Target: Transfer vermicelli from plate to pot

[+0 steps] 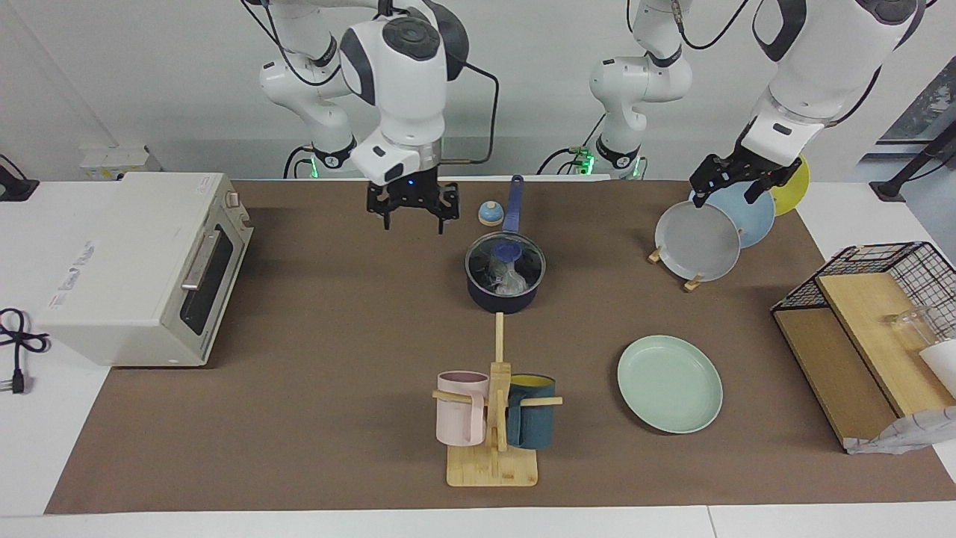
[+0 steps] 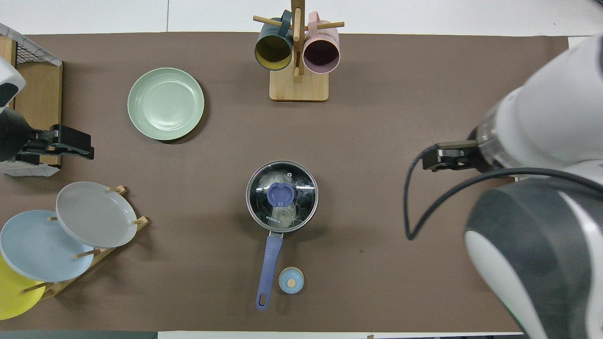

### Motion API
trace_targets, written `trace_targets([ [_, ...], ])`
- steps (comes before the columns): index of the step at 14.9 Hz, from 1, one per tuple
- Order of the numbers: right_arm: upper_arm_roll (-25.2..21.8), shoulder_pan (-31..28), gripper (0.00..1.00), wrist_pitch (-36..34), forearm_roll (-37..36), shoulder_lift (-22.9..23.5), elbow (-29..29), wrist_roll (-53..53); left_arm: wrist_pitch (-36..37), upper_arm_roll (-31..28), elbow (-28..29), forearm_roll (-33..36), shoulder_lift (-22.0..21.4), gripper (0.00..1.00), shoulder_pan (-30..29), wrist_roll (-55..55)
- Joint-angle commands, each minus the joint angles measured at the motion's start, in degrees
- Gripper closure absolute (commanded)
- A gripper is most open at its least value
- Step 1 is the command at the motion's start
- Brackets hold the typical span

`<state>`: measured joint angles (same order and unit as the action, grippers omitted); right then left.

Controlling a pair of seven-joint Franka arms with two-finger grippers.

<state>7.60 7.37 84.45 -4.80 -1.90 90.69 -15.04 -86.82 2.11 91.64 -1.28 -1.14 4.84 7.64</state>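
The dark navy pot (image 1: 505, 293) stands mid-table with its blue handle (image 1: 513, 202) pointing toward the robots. A glass lid with a blue knob (image 1: 508, 248) sits on it. The whitish vermicelli (image 1: 511, 282) shows through the lid, inside the pot (image 2: 281, 196), with strands under the glass (image 2: 285, 219). The mint-green plate (image 1: 670, 383) lies bare, farther from the robots, toward the left arm's end (image 2: 166, 103). My right gripper (image 1: 413, 217) hangs open and empty above the mat beside the pot (image 2: 431, 160). My left gripper (image 1: 724, 196) is open and empty over the plate rack (image 2: 70, 141).
A small blue lidded jar (image 1: 489, 214) sits beside the pot handle. A rack holds grey (image 1: 698, 240), light blue and yellow plates. A mug tree (image 1: 493, 418) carries a pink and a teal mug. A toaster oven (image 1: 142, 269) and a wire shelf (image 1: 881, 329) stand at the table's ends.
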Motion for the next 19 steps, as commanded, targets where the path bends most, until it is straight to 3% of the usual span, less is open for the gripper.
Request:
trace_targets([
  [1,-3.11,-0.78,0.0,-3.32,1.46,-2.32,0.71,6.15,-0.1,0.44,1.0,1.01,-1.05,0.0,-0.71,-0.6],
  [6,-5.92,-3.94,0.0,-2.36,1.63,1.55,-1.38,8.54,-0.1,0.44,1.0,1.01,-1.05,0.0,-0.71,-0.52],
  [16,-4.43,-7.37,0.0,-3.15,1.9,0.93,-1.74,10.82,-0.1,0.44,1.0,1.01,-1.05,0.0,-0.71,-0.52],
  [19,-3.47,-10.71,0.0,-3.33,3.92,0.85,-1.74,11.17,-0.1,0.44,1.0,1.01,-1.06,0.0,-0.71,-0.52],
])
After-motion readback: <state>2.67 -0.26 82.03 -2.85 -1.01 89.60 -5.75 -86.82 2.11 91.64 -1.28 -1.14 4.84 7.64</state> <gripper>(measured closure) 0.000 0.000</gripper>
